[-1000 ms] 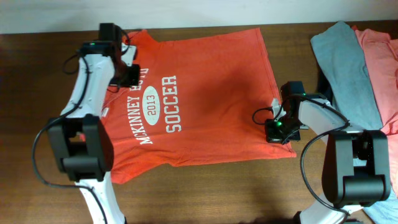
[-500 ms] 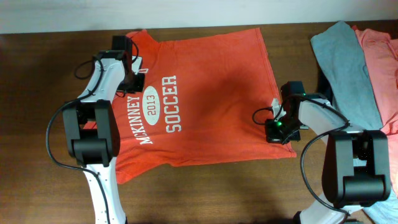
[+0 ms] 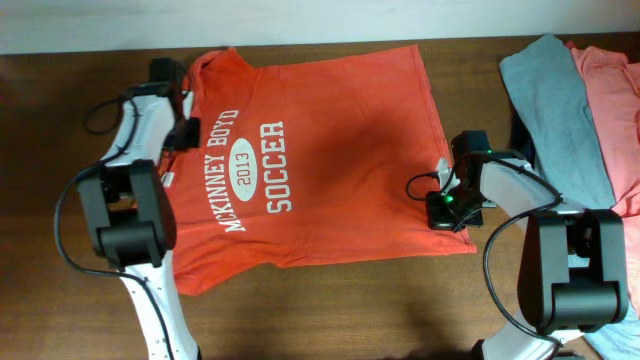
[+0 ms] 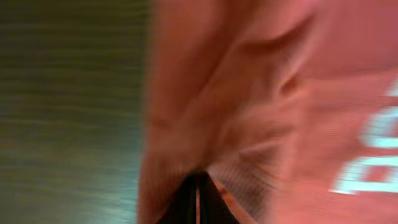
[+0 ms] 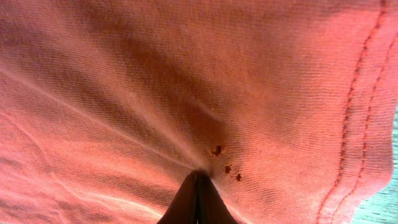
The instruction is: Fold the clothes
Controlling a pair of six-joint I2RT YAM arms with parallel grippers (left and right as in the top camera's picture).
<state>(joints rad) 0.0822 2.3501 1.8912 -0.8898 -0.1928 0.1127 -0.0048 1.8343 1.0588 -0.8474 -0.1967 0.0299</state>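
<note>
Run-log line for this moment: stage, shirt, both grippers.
stage: fold not begun | orange-red T-shirt with white print: spread flat, print up | left gripper: starting to open at its collar end | right gripper: shut on its hem

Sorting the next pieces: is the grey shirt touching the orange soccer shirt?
No, the grey shirt lies apart from the orange shirt, with table wood showing between them.

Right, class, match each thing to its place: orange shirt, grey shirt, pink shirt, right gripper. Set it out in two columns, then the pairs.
1 orange shirt
2 grey shirt
3 pink shirt
4 right gripper

a farthest right
b pinching the orange hem
c spread flat, print up
d lying between two shirts

Pairs: 1-c; 2-d; 3-a; 4-b
</note>
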